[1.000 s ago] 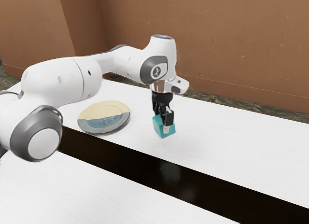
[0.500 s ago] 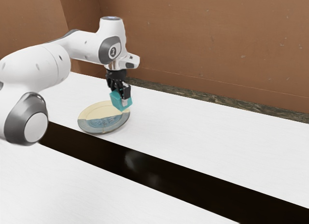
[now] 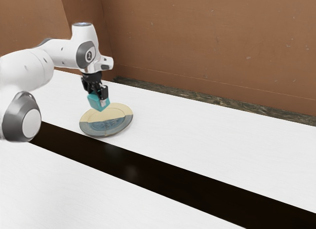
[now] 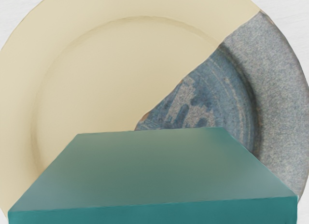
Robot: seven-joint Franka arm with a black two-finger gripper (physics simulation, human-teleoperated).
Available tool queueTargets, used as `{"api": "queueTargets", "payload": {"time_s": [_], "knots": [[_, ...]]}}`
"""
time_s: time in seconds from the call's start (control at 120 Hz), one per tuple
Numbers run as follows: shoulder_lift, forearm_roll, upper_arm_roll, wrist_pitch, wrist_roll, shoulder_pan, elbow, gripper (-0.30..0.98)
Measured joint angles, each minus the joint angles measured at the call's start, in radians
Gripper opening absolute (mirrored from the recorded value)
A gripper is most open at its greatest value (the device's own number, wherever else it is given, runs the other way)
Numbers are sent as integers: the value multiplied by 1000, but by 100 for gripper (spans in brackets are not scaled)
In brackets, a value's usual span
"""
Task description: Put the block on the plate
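One gripper [image 3: 98, 96] clamps the block [image 3: 97, 103] at the plate's [image 3: 117, 121] eleven o'clock, exterior view, lowest corner toward six, long axis unclear.

A white tabletop [image 3: 207, 150] with a dark strip [image 3: 163, 171], brown walls [image 3: 207, 46] behind.

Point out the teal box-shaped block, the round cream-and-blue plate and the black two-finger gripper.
Teal block [image 4: 154, 171]: wrist view, larger visible face.
Cream-and-blue plate [image 4: 96, 74]: wrist view, cream part.
Black gripper [image 3: 98, 99]: exterior view, midway between fingertips.
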Motion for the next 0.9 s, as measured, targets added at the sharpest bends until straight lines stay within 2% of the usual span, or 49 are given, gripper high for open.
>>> {"api": "queueTargets", "payload": {"time_s": [0.375,0.733,0.9], "knots": [[135,-2,-49,80,2,33,87,40],[165,-4,-58,121,3,46,88,40],[164,-6,-68,127,5,56,85,52]]}}
